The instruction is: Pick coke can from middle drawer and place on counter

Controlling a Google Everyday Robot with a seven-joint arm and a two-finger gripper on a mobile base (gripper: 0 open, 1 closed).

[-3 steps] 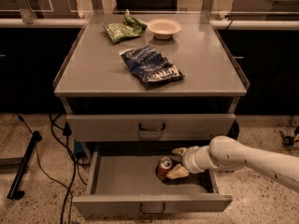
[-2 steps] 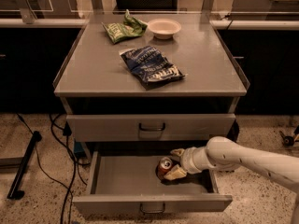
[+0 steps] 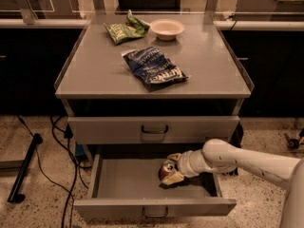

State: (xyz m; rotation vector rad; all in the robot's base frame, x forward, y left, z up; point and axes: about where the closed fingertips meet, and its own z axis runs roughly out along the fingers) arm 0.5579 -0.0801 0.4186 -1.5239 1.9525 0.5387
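Coke can: the coke can (image 3: pixel 165 167) stands upright in the middle drawer (image 3: pixel 126 180), right of centre on the tray floor, its silver top turned up. It is not yet lifted.

Gripper: the gripper (image 3: pixel 170 168) is inside the drawer, coming in from the right. One finger is above the can and one below, still open around its body. I judge this a side grasp because the can lies low and the drawer above leaves little room to come down from the top.

Arm: the pale arm (image 3: pixel 247 161) reaches in low over the drawer's right wall, passing under the closed drawer front (image 3: pixel 118 129) with the black loop handle.

Drawer: it is pulled fully out, so the tray is open to the reach. Nothing else is visible in it.

Step in hand: taking hold before raising the can out.

Counter: the counter (image 3: pixel 92 77) sits well above, and its bare right half and front edge look like the easiest landing spots.

Clutter to avoid: the blue chip bag (image 3: pixel 154 66) lies mid-counter. The green chip bag (image 3: pixel 124 30) and a white bowl (image 3: pixel 166 28) sit toward the back.

Risk: an upright can held across its round side may slip or twist as it clears the drawer wall.
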